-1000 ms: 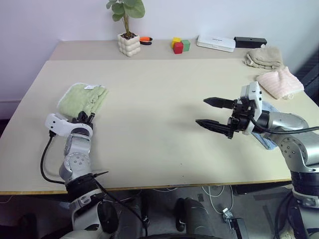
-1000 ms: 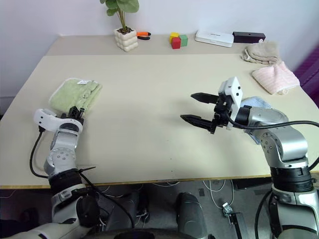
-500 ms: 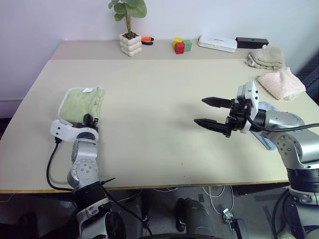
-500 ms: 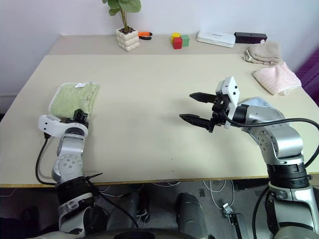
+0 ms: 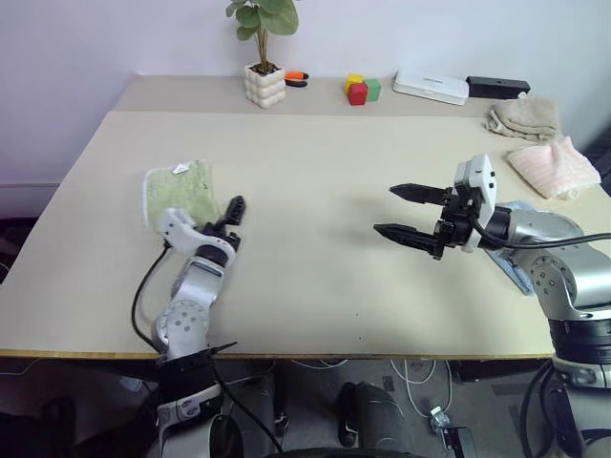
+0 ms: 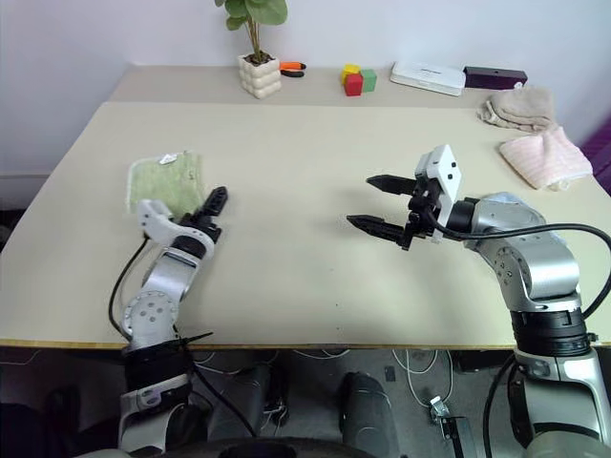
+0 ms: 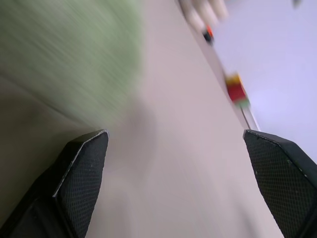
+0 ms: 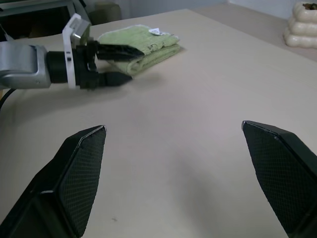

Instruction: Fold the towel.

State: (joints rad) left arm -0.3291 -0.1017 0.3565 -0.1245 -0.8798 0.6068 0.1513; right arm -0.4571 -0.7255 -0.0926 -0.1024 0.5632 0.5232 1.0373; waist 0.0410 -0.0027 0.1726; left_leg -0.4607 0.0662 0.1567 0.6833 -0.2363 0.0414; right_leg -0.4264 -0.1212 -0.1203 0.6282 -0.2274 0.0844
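The light green towel [image 5: 179, 191] lies folded near the table's left edge, with a small white tag at its far side. It also shows in the right wrist view [image 8: 143, 42] and as a green blur in the left wrist view [image 7: 64, 54]. My left gripper [image 5: 229, 218] stands open just right of the towel's near corner and holds nothing; in the right wrist view [image 8: 126, 63] its upper finger reaches in front of the towel's edge. Over the table's right half my right gripper [image 5: 385, 210] hovers open and empty, pointing left.
Along the back edge stand a potted plant [image 5: 265, 84], an orange tool [image 5: 298, 78], coloured blocks [image 5: 361, 91], a white box [image 5: 431, 87] and a black box [image 5: 496, 87]. A beige cloth [image 5: 523, 114] and a pink cloth [image 5: 554, 167] lie at the back right, and a light blue cloth [image 6: 506, 198] beneath my right arm.
My left gripper has opened, let go of the towel's near edge and swung right. The whole view has shifted a little. The right arm has kept still.
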